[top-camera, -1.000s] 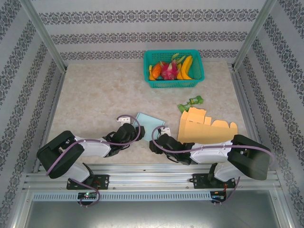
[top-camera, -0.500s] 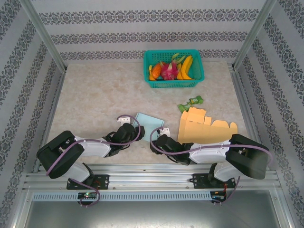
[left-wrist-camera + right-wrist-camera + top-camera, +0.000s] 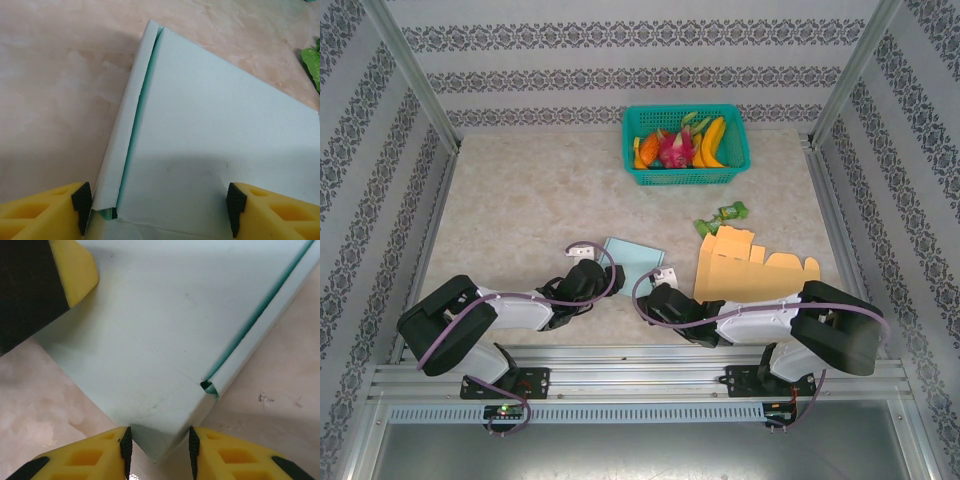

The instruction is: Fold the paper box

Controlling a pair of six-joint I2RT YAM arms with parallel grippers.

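Note:
The pale blue paper box (image 3: 635,257) lies flat on the table between both arms, one long flap folded over along its edge (image 3: 130,125). My left gripper (image 3: 588,270) is open at the box's near left end. Its left pad (image 3: 81,200) sits beside the folded flap and its other pad rests over the panel (image 3: 210,125). My right gripper (image 3: 663,282) has its jaws (image 3: 158,445) closed against the two sides of the box's corner (image 3: 165,315). A left finger (image 3: 45,280) shows at the top left of the right wrist view.
A flat orange cardboard cut-out (image 3: 750,268) lies just right of the right gripper. A green toy vegetable (image 3: 722,218) sits behind it, also at the left wrist view's right edge (image 3: 312,62). A teal basket of fruit (image 3: 735,170) stands at the back.
The right arm has crept left toward the box corner and its jaws have narrowed slightly. The left arm and the box have stayed put.

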